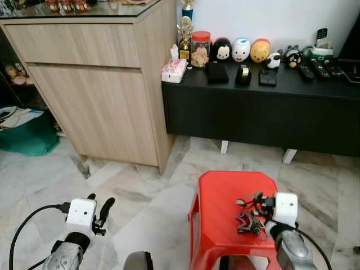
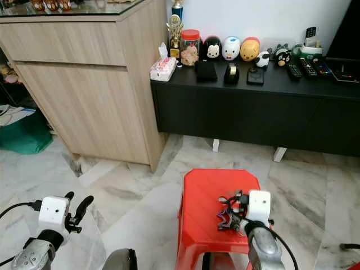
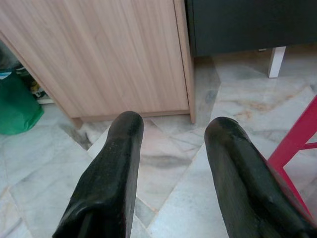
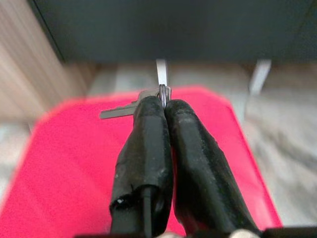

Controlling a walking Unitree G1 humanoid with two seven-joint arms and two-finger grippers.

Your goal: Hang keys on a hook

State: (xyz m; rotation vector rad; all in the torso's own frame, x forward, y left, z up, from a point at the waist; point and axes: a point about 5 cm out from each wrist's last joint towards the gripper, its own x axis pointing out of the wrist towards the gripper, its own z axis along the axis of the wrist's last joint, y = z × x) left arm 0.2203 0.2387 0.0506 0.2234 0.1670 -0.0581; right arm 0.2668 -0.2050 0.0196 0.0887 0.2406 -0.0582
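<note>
Right tool [image 4: 165, 106] pinching keys [image 4: 130, 108] over red stool [image 1: 225, 197]

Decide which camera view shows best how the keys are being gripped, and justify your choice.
The right wrist view: it looks along the right gripper, whose fingers are shut on the ring of the keys above the red stool. Both eye views show the bunch from above, small, its grip point hidden. The left wrist view faces the floor.

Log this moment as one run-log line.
right gripper: shut on key ring, above red stool | left gripper: open, idle over floor | hook: none seen
</note>
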